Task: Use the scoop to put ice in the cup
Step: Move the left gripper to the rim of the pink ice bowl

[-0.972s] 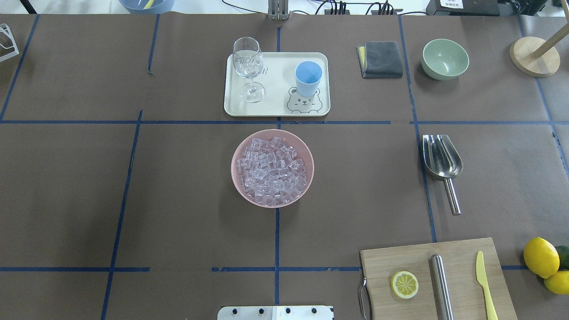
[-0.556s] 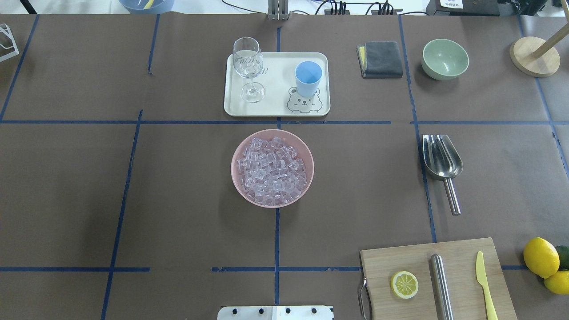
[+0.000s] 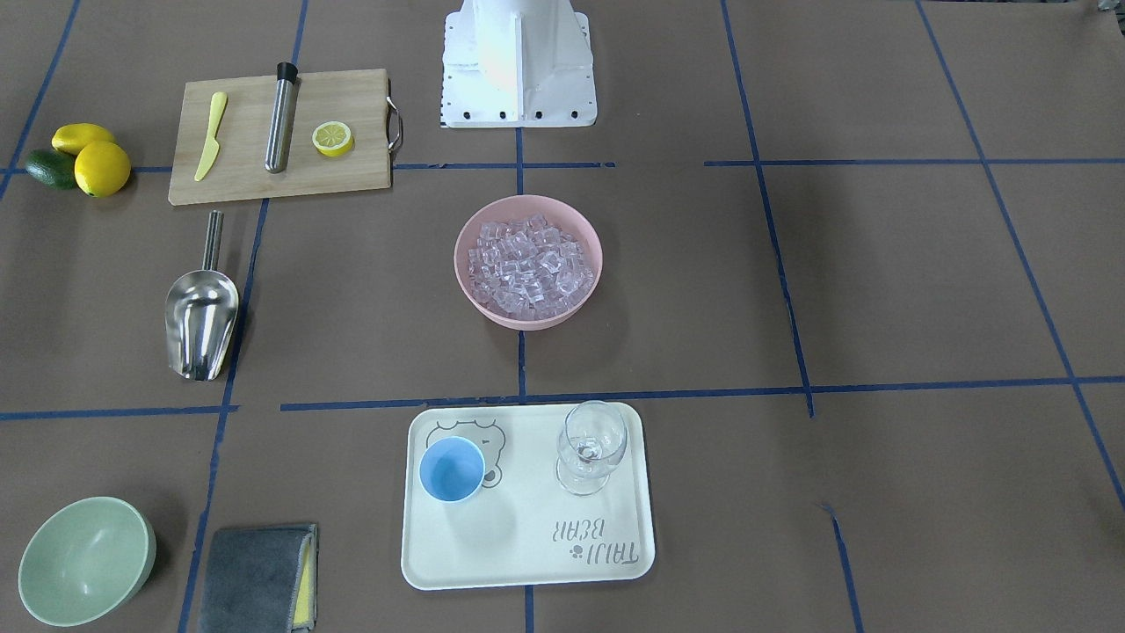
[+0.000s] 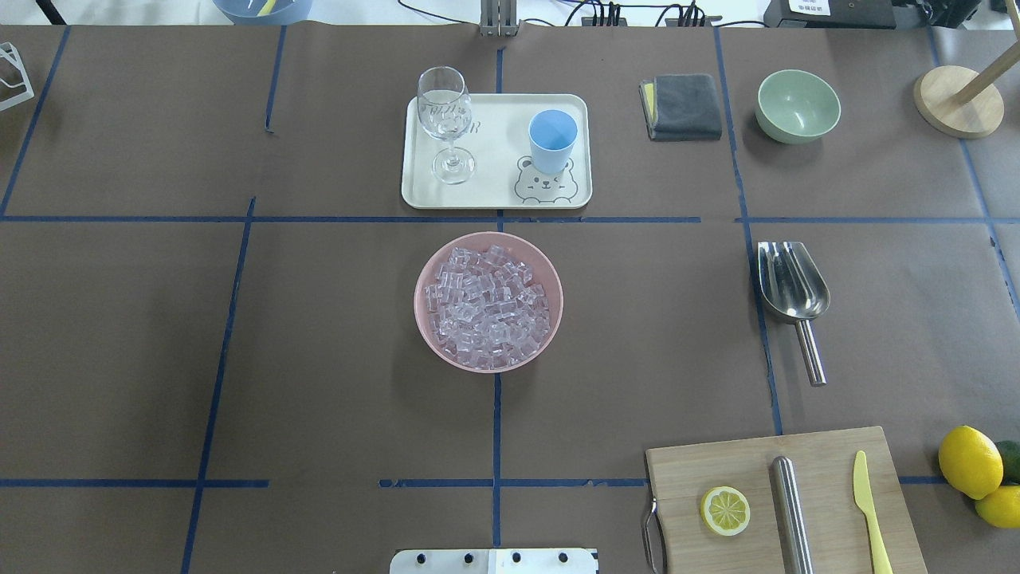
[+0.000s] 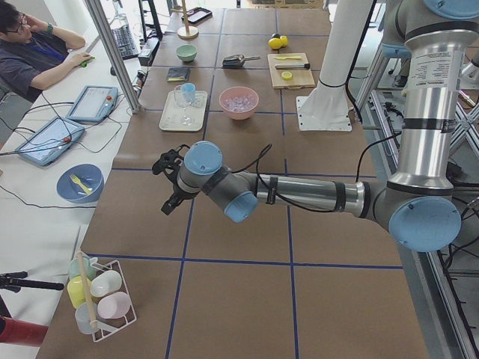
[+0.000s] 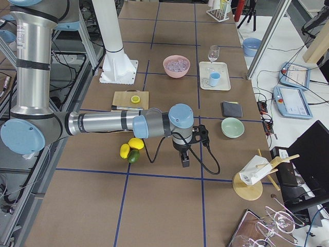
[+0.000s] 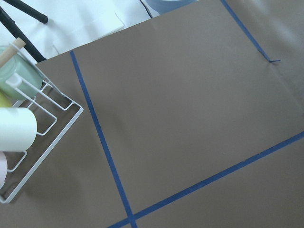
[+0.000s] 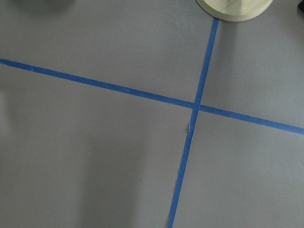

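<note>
The ice [image 4: 488,301] fills a pink bowl [image 4: 417,303] at the table's middle; it also shows in the front view [image 3: 527,264]. The light-blue cup [image 4: 552,140] stands upright on a cream tray [image 4: 498,163], beside the bear print. The steel scoop [image 4: 791,283] lies on the table to the right, handle toward the robot. My left gripper [image 5: 166,183] hovers over bare table far to the left. My right gripper [image 6: 185,160] hovers far to the right. Both show only in the side views, and both are wide open.
A wine glass [image 4: 445,119] stands on the tray's left. A grey cloth [image 4: 681,106], green bowl [image 4: 798,105] and wooden stand [image 4: 959,100] are at the back right. A cutting board [image 4: 829,454] with lemon half, steel cylinder and knife is near right, lemons [image 4: 970,461] beside it.
</note>
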{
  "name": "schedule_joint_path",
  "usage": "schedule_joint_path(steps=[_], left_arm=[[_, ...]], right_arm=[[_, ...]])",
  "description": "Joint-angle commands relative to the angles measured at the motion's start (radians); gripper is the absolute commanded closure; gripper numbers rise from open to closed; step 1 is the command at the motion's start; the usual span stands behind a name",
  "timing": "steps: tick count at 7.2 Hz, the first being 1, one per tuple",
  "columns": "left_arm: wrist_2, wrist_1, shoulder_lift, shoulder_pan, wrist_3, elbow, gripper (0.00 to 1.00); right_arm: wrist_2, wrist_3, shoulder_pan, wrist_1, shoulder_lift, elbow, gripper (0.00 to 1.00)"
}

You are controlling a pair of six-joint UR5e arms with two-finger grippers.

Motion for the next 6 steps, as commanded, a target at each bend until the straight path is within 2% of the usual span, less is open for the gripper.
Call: schedule_joint_path(steps=[1,3,4,5,6], left_arm=[[0.006,-0.228,-0.014,0.176,-0.006,0.003,0.0],[0.011,-0.246,-0.098,0.4,-0.011,0.009,0.0],[0.055,-0.249,-0.129,0.456,-0.009,0.003,0.0],[0.132,-0.269,-0.178,0.544,-0.009,0.009,0.0],[0.261,-0.273,-0.215,0.65,-0.011,0.009,0.0]], right_arm=[[0.002,0.001,-0.011,0.034,0.0,-0.003,0.0],[0.002,0.006,-0.01,0.034,0.0,-0.001,0.0],[0.002,0.015,-0.011,0.034,0.001,0.0,0.0],[0.004,0.019,-0.014,0.034,0.002,0.003,0.0],[0.004,0.019,-0.014,0.034,0.002,0.003,0.0]])
